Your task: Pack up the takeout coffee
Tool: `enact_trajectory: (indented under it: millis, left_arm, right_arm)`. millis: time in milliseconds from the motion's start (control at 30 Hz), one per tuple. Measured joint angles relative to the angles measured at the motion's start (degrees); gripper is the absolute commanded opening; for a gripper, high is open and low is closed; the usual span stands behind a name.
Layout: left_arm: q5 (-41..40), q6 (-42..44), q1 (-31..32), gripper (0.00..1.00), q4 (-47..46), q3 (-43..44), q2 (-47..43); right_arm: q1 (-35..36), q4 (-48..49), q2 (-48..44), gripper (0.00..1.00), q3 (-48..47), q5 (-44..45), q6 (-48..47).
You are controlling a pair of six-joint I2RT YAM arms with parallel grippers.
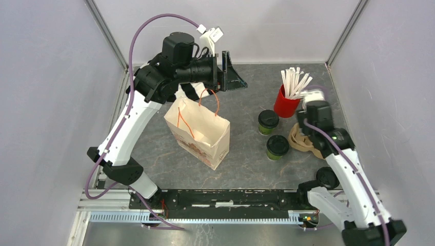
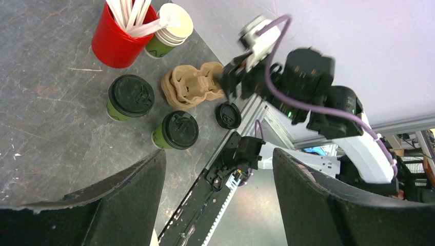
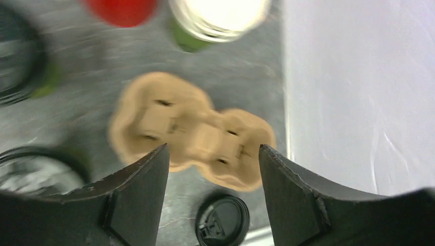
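Note:
Two takeout coffee cups, green with black lids, stand side by side right of the bag: one (image 1: pixel 268 122) farther back, one (image 1: pixel 277 147) nearer. The left wrist view shows both, the far one (image 2: pixel 131 96) and the near one (image 2: pixel 177 130). My left gripper (image 1: pixel 231 74) hangs open and empty, high above the back of the table, just beyond the paper bag (image 1: pixel 197 130) and its orange handles. My right gripper (image 3: pixel 213 148) is open above a tan cardboard cup carrier (image 3: pixel 190 128), with nothing between its fingers. The cups are blurred at that view's left edge (image 3: pixel 36 171).
A red cup of white sticks (image 1: pixel 285 102) and a stack of lidless cups (image 2: pixel 169 28) stand at the back right. A loose black lid (image 1: pixel 327 178) lies near the front rail, right of the carrier (image 1: pixel 302 141). Walls close the sides.

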State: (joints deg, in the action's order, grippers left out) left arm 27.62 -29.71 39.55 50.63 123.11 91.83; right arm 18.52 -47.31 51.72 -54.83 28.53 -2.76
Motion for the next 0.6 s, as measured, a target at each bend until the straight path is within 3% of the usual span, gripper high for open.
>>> enact_trajectory:
  millis: [167, 267, 500, 600]
  left_arm:
    - [-0.5, 0.0, 0.3, 0.82, 0.5, -2.5, -2.2]
    - [-2.4, 0.1, 1.6, 0.84, 1.8, -3.3, -4.5]
    - [-11.2, 4.0, 9.3, 0.88, 5.1, -3.1, -10.4]
    - [-15.6, 5.7, 12.7, 0.94, 6.3, -2.2, -11.0]
  right_arm:
    - [-27.3, 2.7, -3.6, 0.59, 3.7, -5.4, 0.3]
    - [-37.3, 3.5, -1.9, 0.54, 6.6, -9.0, 0.3]
    - [-46.2, 5.7, 5.6, 0.46, 7.3, -17.2, -1.8]
    - [-46.7, 6.6, 6.7, 0.53, 7.7, -19.4, -3.1]
